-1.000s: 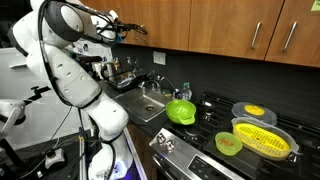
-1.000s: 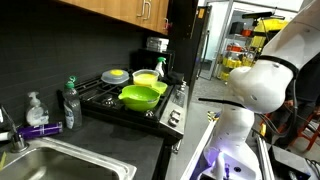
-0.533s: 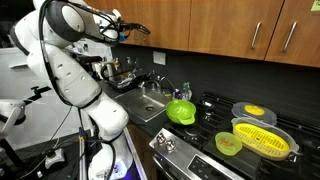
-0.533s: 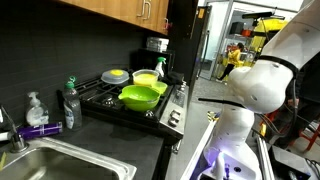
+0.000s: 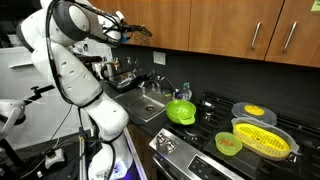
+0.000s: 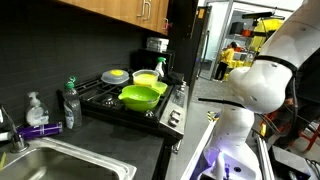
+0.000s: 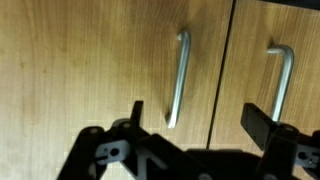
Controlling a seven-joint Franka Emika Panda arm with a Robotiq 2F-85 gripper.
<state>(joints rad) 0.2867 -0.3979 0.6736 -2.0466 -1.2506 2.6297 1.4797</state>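
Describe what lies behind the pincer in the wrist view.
Wooden cabinet doors, shut. One metal handle shows between the fingers of the open pincer, a second handle beside it. The closed doors hide the cabinet's inside.

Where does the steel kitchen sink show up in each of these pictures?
In an exterior view: the steel kitchen sink sits just left of centre.
In an exterior view: it fills the bottom left corner.
Wrist view: not in it.
Shared landmark: the brown wooden cabinet doors.
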